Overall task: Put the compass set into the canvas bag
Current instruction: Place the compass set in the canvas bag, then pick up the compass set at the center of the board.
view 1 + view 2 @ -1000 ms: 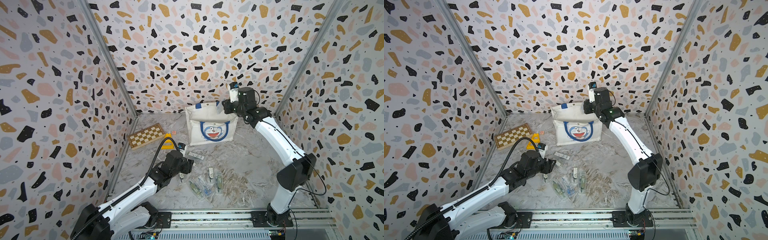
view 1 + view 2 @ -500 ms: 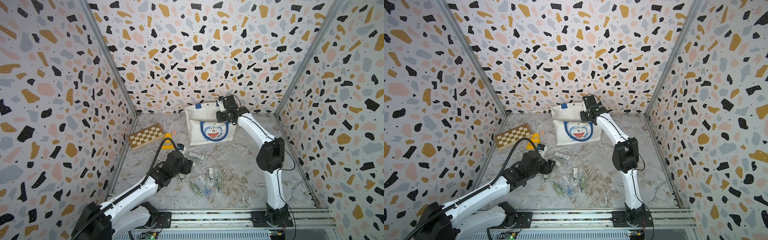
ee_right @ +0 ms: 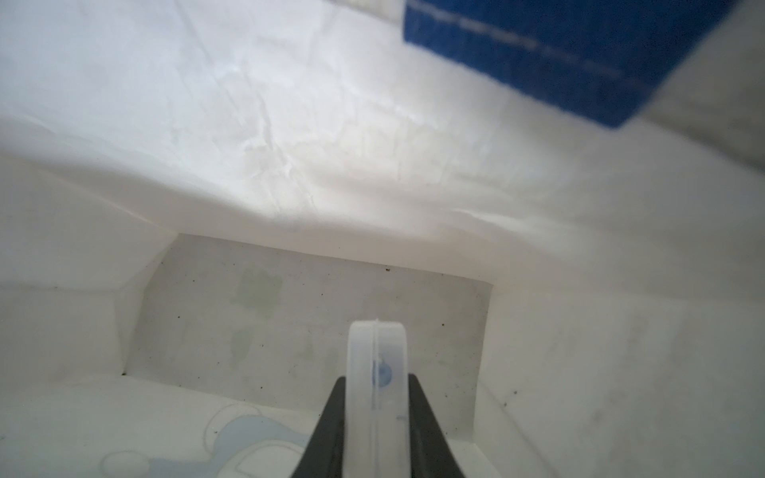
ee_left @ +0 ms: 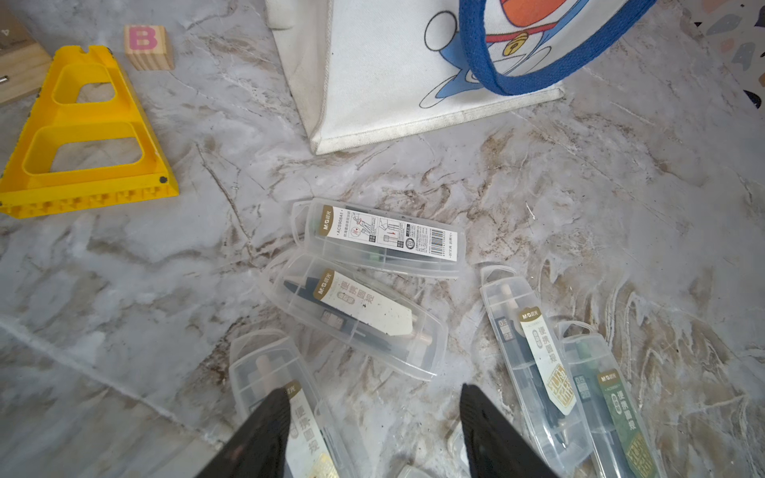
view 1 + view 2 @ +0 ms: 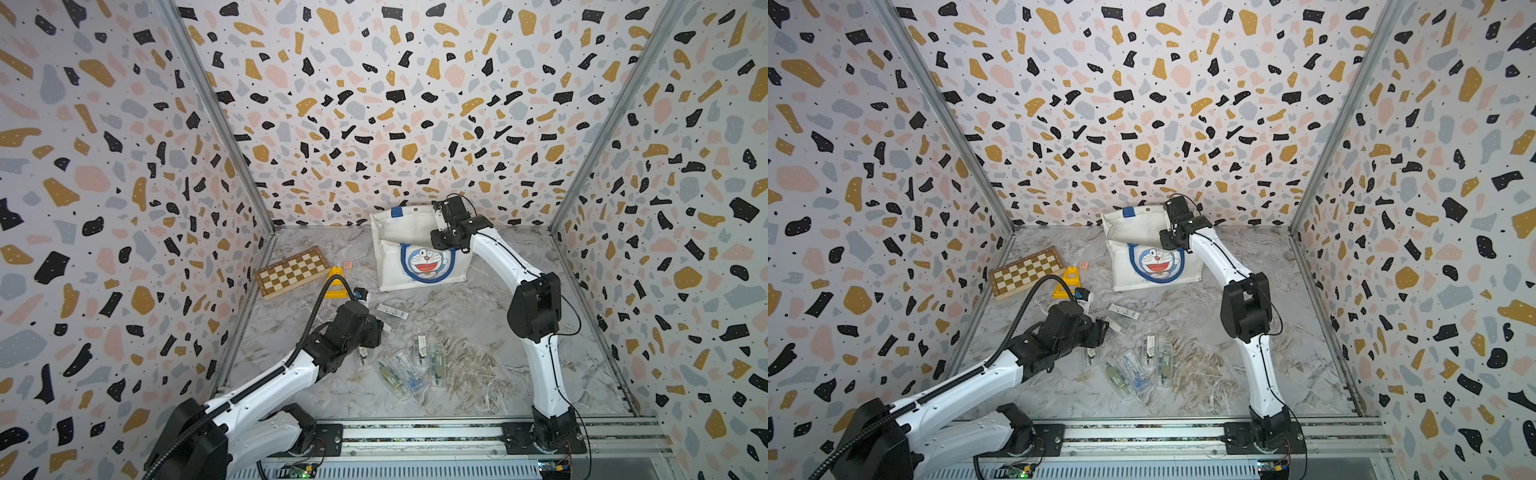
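Note:
The white canvas bag point(image 5: 419, 266) with the cartoon cat face stands at the back of the floor, its mouth open. My right arm's wrist point(image 5: 455, 226) leans over the bag's right rim. In the right wrist view, my right gripper point(image 3: 376, 383) is inside the bag and shut on a clear plastic compass set point(image 3: 376, 351), held on edge above the bag's floor point(image 3: 310, 310). Several more compass sets point(image 4: 356, 318) lie on the marble floor. My left gripper point(image 4: 374, 391) hangs open just over them, holding nothing.
A wooden chessboard point(image 5: 293, 272), a yellow triangular frame point(image 4: 82, 132) and a wooden letter block point(image 4: 147, 45) lie left of the bag. Patterned walls close in three sides. The arms' base rail point(image 5: 415, 436) runs along the front.
My right gripper has come from above the bag's right corner down into its mouth with the compass set. The left arm has stayed almost still.

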Controlling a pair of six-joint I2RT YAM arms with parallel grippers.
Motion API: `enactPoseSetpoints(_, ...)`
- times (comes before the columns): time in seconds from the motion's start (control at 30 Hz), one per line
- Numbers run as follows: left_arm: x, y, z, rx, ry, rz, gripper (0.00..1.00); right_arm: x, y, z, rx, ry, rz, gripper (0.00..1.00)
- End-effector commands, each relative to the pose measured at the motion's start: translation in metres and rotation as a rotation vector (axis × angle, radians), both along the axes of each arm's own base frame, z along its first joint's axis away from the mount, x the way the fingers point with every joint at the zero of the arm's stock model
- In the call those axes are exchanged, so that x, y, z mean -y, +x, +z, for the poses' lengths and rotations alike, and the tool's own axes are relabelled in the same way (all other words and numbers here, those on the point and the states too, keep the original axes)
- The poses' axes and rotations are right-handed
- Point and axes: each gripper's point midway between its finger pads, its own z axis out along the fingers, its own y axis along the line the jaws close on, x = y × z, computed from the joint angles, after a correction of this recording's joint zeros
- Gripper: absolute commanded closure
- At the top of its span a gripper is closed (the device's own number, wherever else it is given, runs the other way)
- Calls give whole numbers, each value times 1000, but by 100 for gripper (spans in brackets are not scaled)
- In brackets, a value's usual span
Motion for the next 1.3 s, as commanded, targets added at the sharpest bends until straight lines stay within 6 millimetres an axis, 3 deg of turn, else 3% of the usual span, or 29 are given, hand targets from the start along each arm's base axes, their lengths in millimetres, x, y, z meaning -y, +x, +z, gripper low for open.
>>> enactPoseSetpoints(0.0,-1,6,6,17,7,9,34,-1,-3,-3,-28,-4,13,75)
enactPoseSetpoints(0.2,-4,5,4,14,17,16,34,-2,-3,-2,-26,-3,19,72)
enactPoseSetpoints(0.33,-12,2,1,-13,65,35,34,-3,-3,9,-9,9,21,66)
enactPoseSetpoints(0.5,-23,0,-3,-46,92,88,34,-8,0,47,57,56,31,62)
enactPoseSetpoints(0.77,-33,-3,-6,-106,79,150,34,-6,-8,135,214,142,44,53)
enactPoseSetpoints(0.93,-43,-8,-12,-153,91,190,30,0,-32,185,285,201,64,50)
enactPoseSetpoints(1.07,-44,-13,-18,-184,94,188,28,9,-58,215,343,246,72,49)
enactPoseSetpoints(1.27,-44,-19,-29,-240,94,192,26,25,-103,229,397,289,83,48)
